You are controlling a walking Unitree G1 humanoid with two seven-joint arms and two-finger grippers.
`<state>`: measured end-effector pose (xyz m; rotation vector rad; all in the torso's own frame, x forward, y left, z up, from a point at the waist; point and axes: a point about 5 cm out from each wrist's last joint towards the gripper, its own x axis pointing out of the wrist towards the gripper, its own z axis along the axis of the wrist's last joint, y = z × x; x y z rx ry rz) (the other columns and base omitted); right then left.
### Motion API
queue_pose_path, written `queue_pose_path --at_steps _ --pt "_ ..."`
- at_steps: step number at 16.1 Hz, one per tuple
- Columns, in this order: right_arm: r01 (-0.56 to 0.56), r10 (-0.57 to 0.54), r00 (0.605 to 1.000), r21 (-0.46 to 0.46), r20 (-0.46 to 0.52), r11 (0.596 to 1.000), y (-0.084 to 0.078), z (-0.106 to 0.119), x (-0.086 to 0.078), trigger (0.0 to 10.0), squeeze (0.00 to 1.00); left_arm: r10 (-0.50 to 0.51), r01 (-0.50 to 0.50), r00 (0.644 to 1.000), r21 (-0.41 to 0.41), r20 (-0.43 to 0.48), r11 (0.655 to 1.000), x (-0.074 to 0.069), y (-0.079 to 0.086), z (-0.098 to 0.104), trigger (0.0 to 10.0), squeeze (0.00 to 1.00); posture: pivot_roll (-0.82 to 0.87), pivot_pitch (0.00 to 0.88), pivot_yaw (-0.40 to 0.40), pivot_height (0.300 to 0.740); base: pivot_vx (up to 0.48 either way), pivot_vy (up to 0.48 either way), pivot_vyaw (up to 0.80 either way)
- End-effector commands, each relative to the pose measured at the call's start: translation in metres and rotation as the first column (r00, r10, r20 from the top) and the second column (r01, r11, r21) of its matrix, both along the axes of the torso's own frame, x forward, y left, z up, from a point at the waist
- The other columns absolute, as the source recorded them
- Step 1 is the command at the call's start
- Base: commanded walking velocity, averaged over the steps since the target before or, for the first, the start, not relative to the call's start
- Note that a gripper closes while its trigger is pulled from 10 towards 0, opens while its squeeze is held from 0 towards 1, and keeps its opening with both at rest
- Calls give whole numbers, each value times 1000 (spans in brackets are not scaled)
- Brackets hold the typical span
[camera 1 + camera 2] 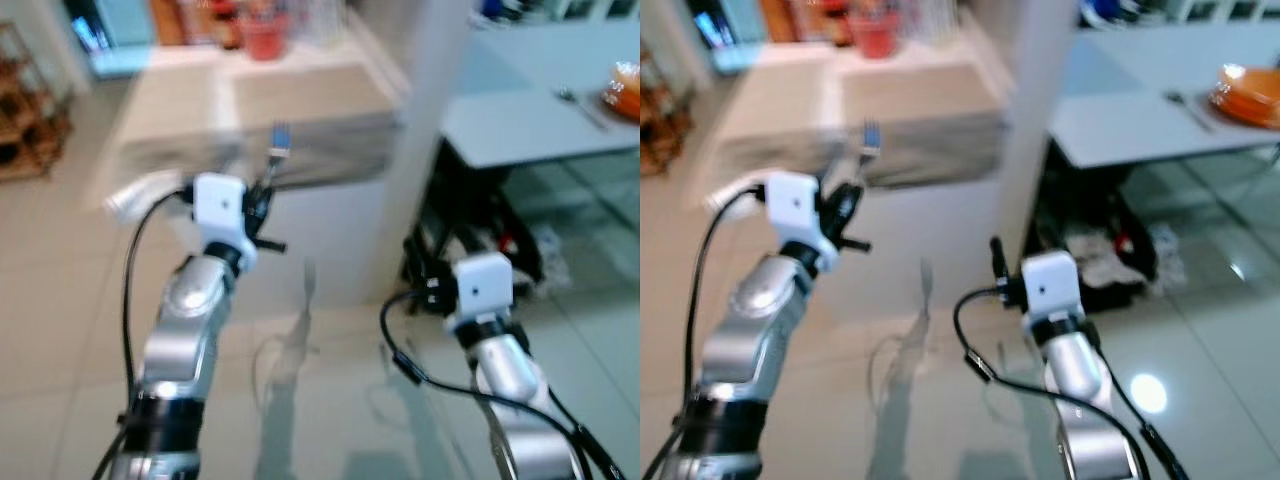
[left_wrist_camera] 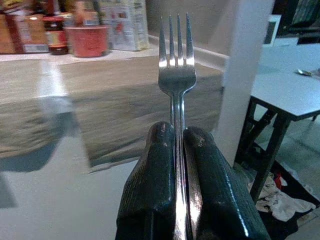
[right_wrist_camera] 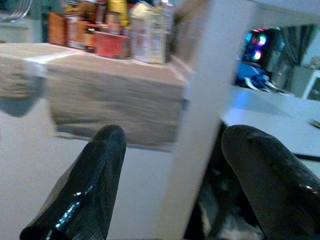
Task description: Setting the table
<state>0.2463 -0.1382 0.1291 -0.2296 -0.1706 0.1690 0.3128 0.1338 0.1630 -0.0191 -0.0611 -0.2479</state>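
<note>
Steel fork (image 2: 177, 65) pinched upright between our left gripper (image 2: 180, 145) jaws, tines above; right gripper (image 3: 172, 150) jaws spread.

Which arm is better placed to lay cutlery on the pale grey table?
Left. The left gripper is shut on the silver metal fork, tines up. The right gripper is open and holds nothing, though the pale grey table lies on its side.
</note>
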Motion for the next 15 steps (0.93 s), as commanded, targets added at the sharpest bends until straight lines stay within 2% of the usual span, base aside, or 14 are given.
queue_pose_path --at_steps 1,4,8,9,12,15 --pt "13 -13 1000 -2 1 1000 -4 2 -1 10000 0 -24 24 1000 1 16 1000 2 -10 4 0 0 -51 55 60 740 300 -371 0" --pt "8 -8 1000 -26 2 1000 -4 1 -1 10000 0 -26 26 1000 -7 9 1000 4 -16 2 0 0 -63 50 60 740 303 -370 450" --pt "16 -16 1000 4 25 1000 -7 6 2 10000 0 -25 25 1000 -20 6 999 5 -24 1 0 0 -64 40 57 740 299 -372 0" --pt "5 -5 1000 -15 22 1000 -6 6 2 10000 0 -23 23 1000 -19 7 1000 6 -24 1 0 0 -63 41 59 740 300 -371 0" --pt "15 -14 1000 -20 19 1000 -4 4 4 10000 0 -24 24 1000 -7 17 1000 7 -25 3 0 0 -61 37 64 740 303 -371 779" --pt "37 -37 999 -14 10 999 -8 3 4 10000 0 -37 37 999 -13 23 999 6 -29 3 0 0 -66 29 66 740 290 -380 0"
